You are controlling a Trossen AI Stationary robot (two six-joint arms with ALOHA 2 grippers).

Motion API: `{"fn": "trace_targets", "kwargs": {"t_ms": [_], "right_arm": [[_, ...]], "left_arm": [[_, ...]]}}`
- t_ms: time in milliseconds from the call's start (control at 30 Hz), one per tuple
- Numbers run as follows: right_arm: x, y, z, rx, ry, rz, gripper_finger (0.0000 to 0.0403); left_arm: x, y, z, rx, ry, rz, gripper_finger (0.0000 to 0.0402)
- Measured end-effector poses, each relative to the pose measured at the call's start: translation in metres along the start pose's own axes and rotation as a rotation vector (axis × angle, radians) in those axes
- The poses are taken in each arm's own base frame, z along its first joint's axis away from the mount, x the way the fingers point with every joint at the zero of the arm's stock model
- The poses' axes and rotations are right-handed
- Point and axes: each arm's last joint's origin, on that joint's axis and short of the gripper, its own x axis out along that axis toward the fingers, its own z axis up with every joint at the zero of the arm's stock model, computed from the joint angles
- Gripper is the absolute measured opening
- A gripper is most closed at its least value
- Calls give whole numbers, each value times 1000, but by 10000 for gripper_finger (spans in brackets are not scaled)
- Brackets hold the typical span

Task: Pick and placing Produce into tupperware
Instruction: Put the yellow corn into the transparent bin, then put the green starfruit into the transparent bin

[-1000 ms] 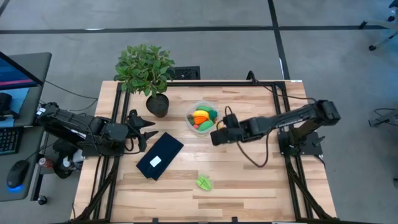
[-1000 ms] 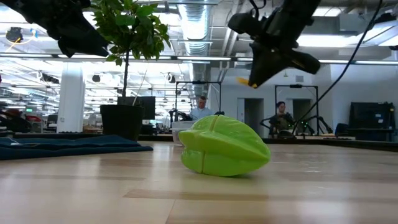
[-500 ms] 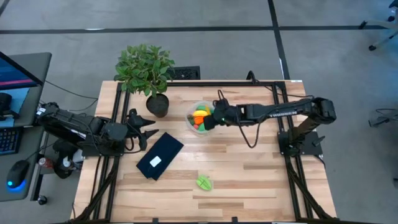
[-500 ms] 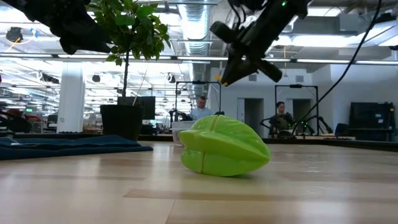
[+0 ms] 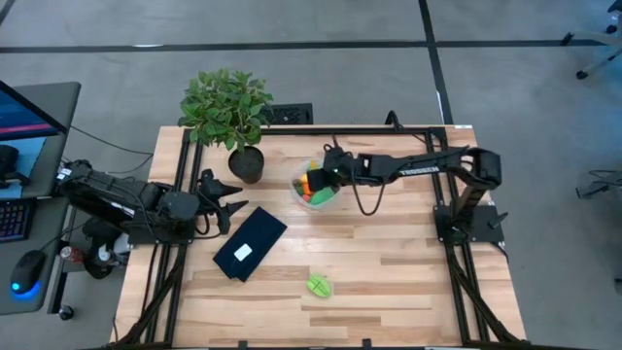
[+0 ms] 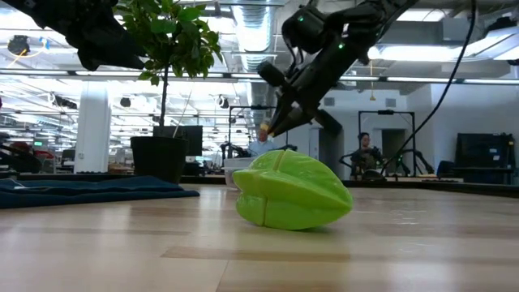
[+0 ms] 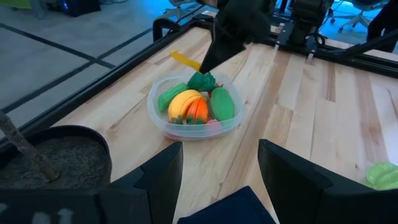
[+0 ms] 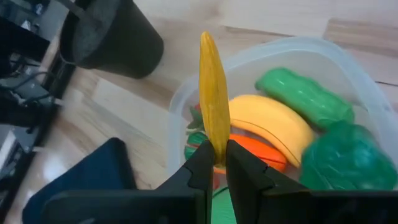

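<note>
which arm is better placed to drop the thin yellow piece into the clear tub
Right: the right gripper already pinches the thin yellow toy piece directly above the round clear plastic container. The left gripper waits open beside the dark flat rectangle.

In the low view the green star-shaped toy [image 6: 293, 192] at frame centre hides nearly all of the tupperware behind it, and the left arm's gripper is cut off at the upper left edge. In the high view the right gripper [image 5: 324, 178] covers part of the tupperware [image 5: 303, 194], and the contents beneath it cannot be made out. In the right wrist view the thin yellow piece [image 8: 214, 115] disappears at its lower end between the fingers [image 8: 200, 163], and the pot [image 8: 112, 34] is cut off by the frame's top.
</note>
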Motion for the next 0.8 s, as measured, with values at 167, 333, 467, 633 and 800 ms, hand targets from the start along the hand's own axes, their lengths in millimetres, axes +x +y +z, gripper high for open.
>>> {"fn": "trace_targets", "kwargs": {"t_ms": [167, 333, 467, 633, 800], "right_arm": [[9, 3, 0, -37, 28, -23, 31], [9, 4, 5, -65, 29, -18, 32], [9, 0, 9, -59, 26, -32, 41], [10, -3, 12, -53, 27, -44, 61], [10, -3, 11, -53, 28, -42, 77]], "left_arm": [[0, 0, 0, 0, 0, 2, 199], [0, 0, 0, 1, -3, 10, 199], [0, 1, 0, 2, -5, 18, 199], [0, 1, 0, 3, -5, 21, 199], [0, 1, 0, 4, -5, 22, 199]]}}
